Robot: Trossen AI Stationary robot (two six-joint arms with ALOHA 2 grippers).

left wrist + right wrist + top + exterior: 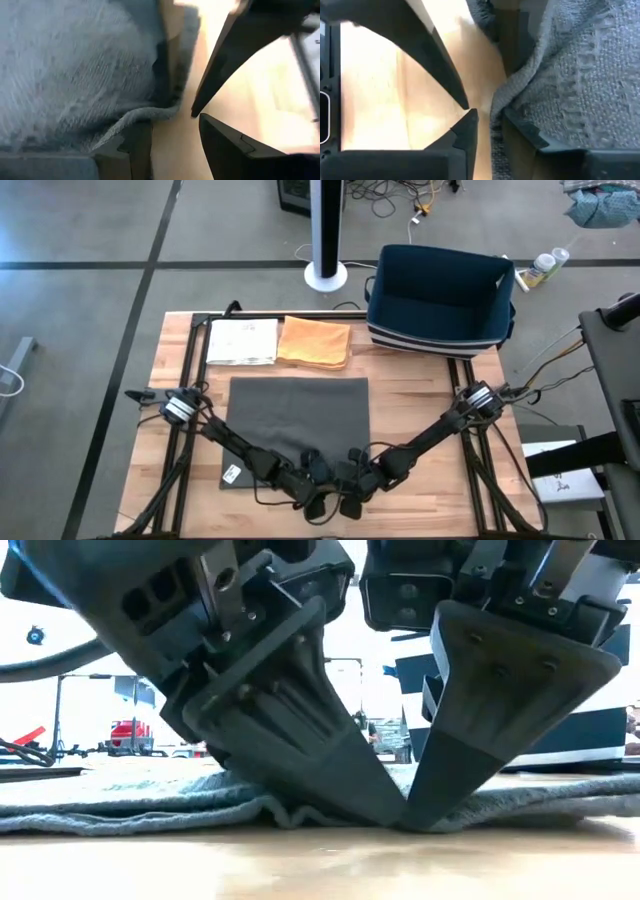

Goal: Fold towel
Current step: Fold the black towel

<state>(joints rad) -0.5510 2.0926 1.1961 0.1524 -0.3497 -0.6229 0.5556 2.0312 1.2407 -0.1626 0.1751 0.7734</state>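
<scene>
A dark grey towel (298,420) lies flat on the wooden table, with a white label (232,473) at its near left corner. Both grippers meet at the middle of its near edge. My left gripper (174,122) comes in slanting from the left and is open. My right gripper (490,115) comes in slanting from the right and is open by a narrow gap. In the low view their fingertips nearly touch each other at the table top (400,818), where the towel's edge (290,810) is a little rumpled. My left gripper has one finger (131,152) under the towel's near edge (142,115), which drapes slack over it. Its other finger (225,145) stands over bare wood. My right gripper has the towel's near edge (496,120) in its gap, slack, lying over one finger (530,132).
At the far side lie a folded white towel (242,341) and a folded orange towel (315,342). A dark blue basket (440,298) stands at the far right. Bare wood shows left and right of the grey towel.
</scene>
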